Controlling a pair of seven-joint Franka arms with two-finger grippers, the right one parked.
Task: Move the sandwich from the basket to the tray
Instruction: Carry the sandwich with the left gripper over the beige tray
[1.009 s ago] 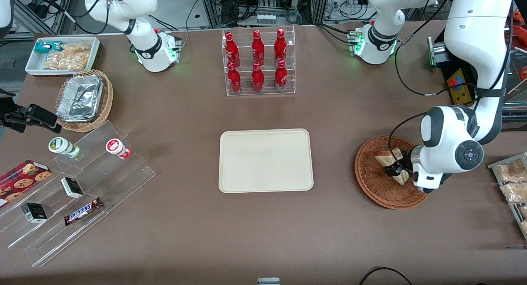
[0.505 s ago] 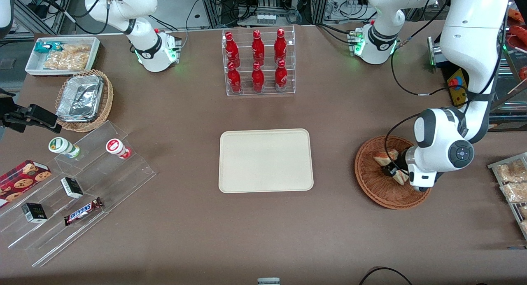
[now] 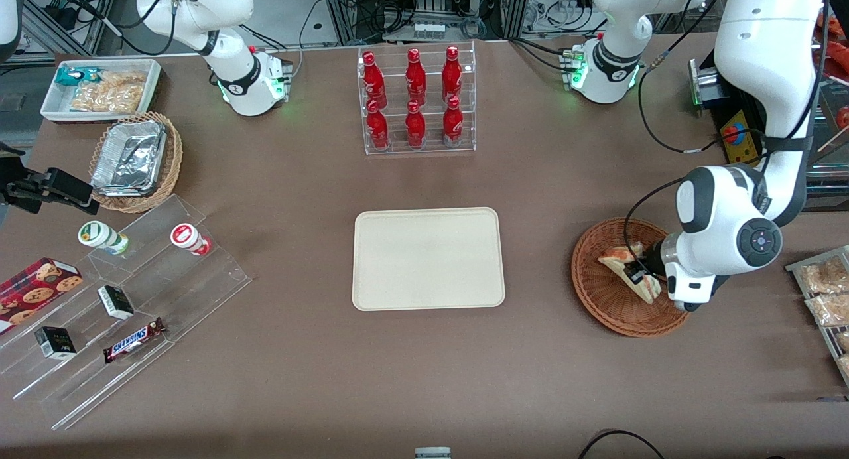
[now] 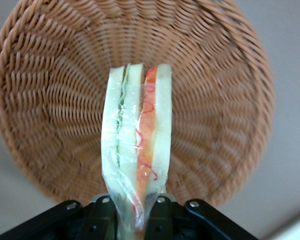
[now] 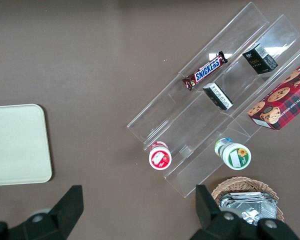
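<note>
The sandwich (image 3: 627,268) (image 4: 137,150), a wrapped wedge of white bread with orange and green filling, hangs above the bottom of the reddish-brown wicker basket (image 3: 597,293) (image 4: 55,100). My gripper (image 3: 638,273) (image 4: 135,212) is shut on the sandwich's narrow end, a black finger on each side. The cream tray (image 3: 428,258) lies flat in the middle of the table, toward the parked arm's end from the basket, with nothing on it.
A clear rack of red bottles (image 3: 416,101) stands farther from the front camera than the tray. Bagged snacks (image 3: 822,290) lie beside the basket at the working arm's end. A clear stepped display (image 3: 126,300) and a foil-filled basket (image 3: 136,160) sit toward the parked arm's end.
The gripper has lifted slightly with the sandwich in it, and the wedge now hangs clear of the basket's bottom. The arm's wrist hardly shifted sideways.
</note>
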